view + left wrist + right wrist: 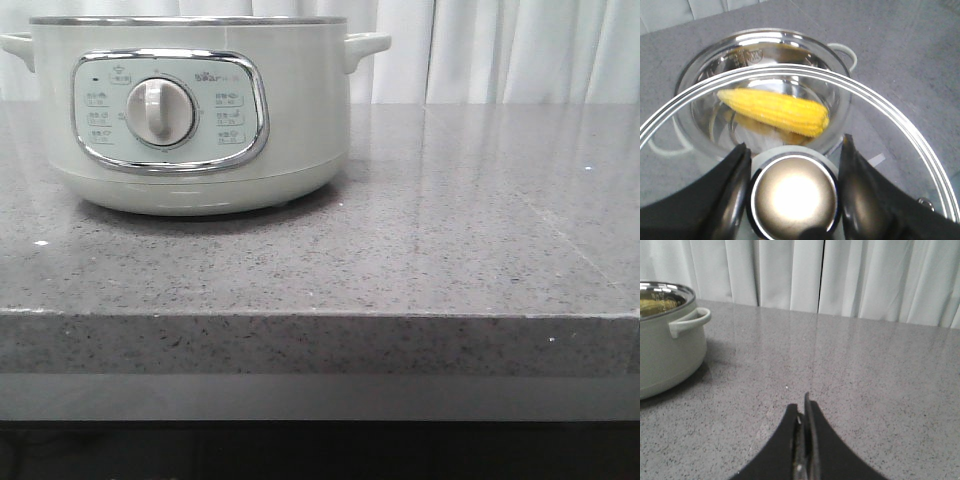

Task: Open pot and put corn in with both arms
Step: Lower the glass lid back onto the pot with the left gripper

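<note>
Steel bowl: the pot (pixel 765 55) stood open, its shiny inner wall fully on show in the left wrist view.
Corn: the corn (pixel 775 111) lay on its side inside the pot, down on the bright bottom, stretched across the bowl with one end pointing toward the bowl's centre.
Lid: a glass lid (pixel 890 130) with a steel rim hung above the pot, off its seat, tilted, the corn seen straight through the glass.
Knob: the lid's round metal knob (pixel 794 196) sat right between the dark fingers.
Left gripper: the left gripper (pixel 794 192) pointed forward and slightly down toward the pot, one finger (pixel 732 192) on each side of the knob, pinching it and carrying the lid.
Left arm pose: wrist higher than the pot's mouth, camera looking down into the bowl at a slant.
Right gripper: the right gripper (pixel 804 440) had its two black fingers pressed together, nothing between them.
Right arm pose: low and level, aimed out across the countertop (pixel 865 380), off to the pot's handle side and well clear of the pot.
Front view: the pot sat on the grey speckled countertop with its control panel (pixel 168 110) and dial facing the camera; neither arm appeared there.
Backdrop: pale curtains (pixel 840 275) hung behind the pot.
</note>
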{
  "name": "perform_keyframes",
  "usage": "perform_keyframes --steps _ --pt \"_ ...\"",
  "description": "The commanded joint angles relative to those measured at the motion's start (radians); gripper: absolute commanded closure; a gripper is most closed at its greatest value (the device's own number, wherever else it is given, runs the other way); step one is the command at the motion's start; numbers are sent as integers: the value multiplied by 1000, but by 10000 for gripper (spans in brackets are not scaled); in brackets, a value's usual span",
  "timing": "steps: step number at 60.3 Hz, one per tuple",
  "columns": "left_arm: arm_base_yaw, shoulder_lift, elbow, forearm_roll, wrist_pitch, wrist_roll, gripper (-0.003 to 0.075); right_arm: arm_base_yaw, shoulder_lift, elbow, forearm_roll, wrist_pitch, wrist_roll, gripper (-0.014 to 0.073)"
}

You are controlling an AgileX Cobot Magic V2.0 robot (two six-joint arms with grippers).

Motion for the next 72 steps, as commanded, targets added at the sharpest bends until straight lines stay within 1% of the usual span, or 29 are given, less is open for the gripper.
perform_keyframes --steps 1,16,27,35,46,49,65,72 --pt "-6 113 -157 -15 -146 6 584 -5 7 -27 -3 -69 -12 652" --pt "-6 426 -437 -9 -150 6 581 -5 7 -27 -3 -71 -12 652" --pt "-6 556 -545 -9 -150 6 581 -5 7 -27 -3 -71 -12 652" --pt "-6 595 -558 -9 -157 6 575 -5 7 -27 -3 -71 -12 652" --pt "-6 619 -558 -9 -157 6 490 -5 7 -27 -3 -76 -12 652" --pt "-6 621 -558 -9 -152 6 479 -5 7 -27 -3 -77 -12 652" --pt "-6 625 -555 -9 -129 6 476 -5 7 -27 -3 -80 -12 652" --pt "-6 636 -555 -9 -100 6 476 -5 7 -27 -3 -80 -12 652"
